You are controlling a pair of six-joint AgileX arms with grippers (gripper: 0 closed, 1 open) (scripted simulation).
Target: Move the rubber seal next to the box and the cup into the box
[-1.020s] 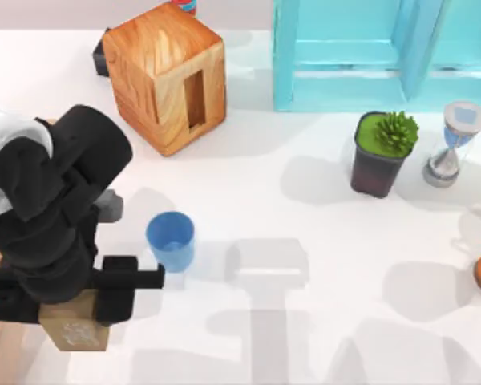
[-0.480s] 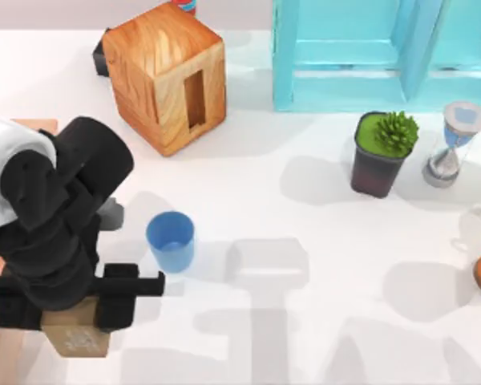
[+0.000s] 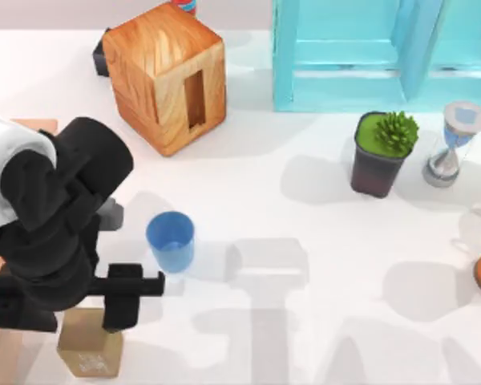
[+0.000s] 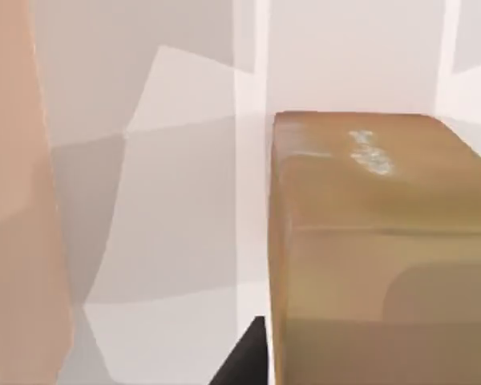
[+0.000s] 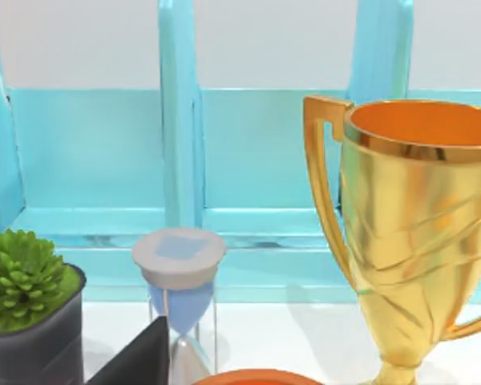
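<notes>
Left tool (image 3: pixel 116 309) hangs at the bench's (image 3: pixel 305 241) front left, just above the rubber seal (image 3: pixel 88 353); its fingers look spread, released, not gripping the block. Seal sits on the bench just beside the box (image 3: pixel 32 126) wall at the left edge. Blue cup (image 3: pixel 170 239) stands upright nearby, to the right of the arm. Whether the right tool is released or clenched, I cannot tell.

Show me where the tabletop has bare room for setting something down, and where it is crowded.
Widest free patch: the table between the cup and the plant pot, running to the near edge. A smaller gap lies between the slotted wooden cube and the turquoise shelf. Crowded: the left side, where the left end effector hangs by the rubber seal and box; also around the hourglass.
</notes>
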